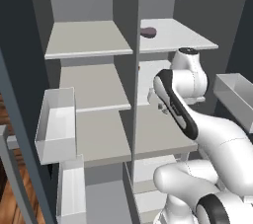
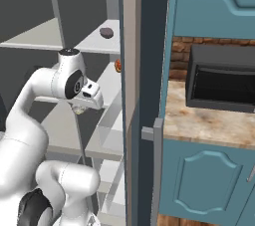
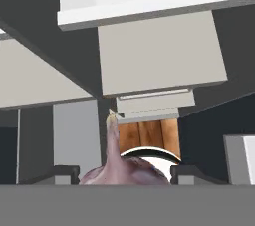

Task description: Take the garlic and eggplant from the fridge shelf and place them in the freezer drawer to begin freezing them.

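The fridge is standing open w/ both doors swung out, and the white arm is reaching in toward the right-hand compartment. In the hand view the garlic (image 3: 122, 170) is sitting right btwn the two dark fingertips (image 3: 62, 174), its thin stem pointing up the frame and the pinkish bulb filling the gap. So the gripper (image 3: 122, 176) is closing in on the garlic from both sides, open just about as wide as the bulb, and seems to be carrying it. From the right base view the gripper (image 2: 78, 109) is hanging under the wrist at about mid-shelf height, a small pale lump at its tip, clear of the boards. In the left base view the arm's own body is covering the fingers, so can't tell anything there.

The eggplant (image 1: 147, 32) is lying on the top right fridge shelf (image 1: 183, 38), near the centre divider, well above the wrist. Same dark oval is showing in the right base view (image 2: 105, 33), toward the back of that shelf. One level down, a small orange-red item (image 2: 118, 65) is peeking out by the door edge.

Pale door bins (image 1: 55, 124) are hanging on the left door, and another (image 1: 236, 97) is on the right. Low down in the right compartment, pale drawer-like boxes (image 1: 148, 188) are sitting under the bottom shelf; can't tell if any one is pulled out.

Off to the right, past the fridge door, a black microwave (image 2: 221, 78) is standing on a speckled countertop (image 2: 199, 120) over teal cabinets (image 2: 204, 180).
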Tool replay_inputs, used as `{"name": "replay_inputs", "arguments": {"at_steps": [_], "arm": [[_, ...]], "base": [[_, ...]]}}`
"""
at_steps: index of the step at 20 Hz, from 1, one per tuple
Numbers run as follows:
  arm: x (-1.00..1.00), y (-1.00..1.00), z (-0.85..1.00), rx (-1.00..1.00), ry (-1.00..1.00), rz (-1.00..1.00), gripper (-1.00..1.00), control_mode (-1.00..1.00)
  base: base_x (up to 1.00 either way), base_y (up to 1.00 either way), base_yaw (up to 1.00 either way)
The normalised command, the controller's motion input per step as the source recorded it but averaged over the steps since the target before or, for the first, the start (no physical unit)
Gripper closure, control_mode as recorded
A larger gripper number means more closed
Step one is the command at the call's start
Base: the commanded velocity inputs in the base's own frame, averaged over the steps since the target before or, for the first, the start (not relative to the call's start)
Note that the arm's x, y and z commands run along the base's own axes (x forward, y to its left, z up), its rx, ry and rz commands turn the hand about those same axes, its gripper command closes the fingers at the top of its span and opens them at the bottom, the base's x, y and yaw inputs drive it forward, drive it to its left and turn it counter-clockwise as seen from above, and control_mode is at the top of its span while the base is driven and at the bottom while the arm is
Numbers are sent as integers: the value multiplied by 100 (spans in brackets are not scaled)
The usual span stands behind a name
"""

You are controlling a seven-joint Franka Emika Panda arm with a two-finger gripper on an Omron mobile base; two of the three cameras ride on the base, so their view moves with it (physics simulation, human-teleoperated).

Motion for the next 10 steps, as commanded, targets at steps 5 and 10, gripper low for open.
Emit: {"name": "replay_inputs", "arguments": {"at_steps": [5, 10], "arm": [[-24, 0, -28, 0, 6, 2, 100, -100], [-4, 0, 0, 0, 0, 0, 100, 100]], "base": [[0, 0, 0], [-10, -2, 3]]}}
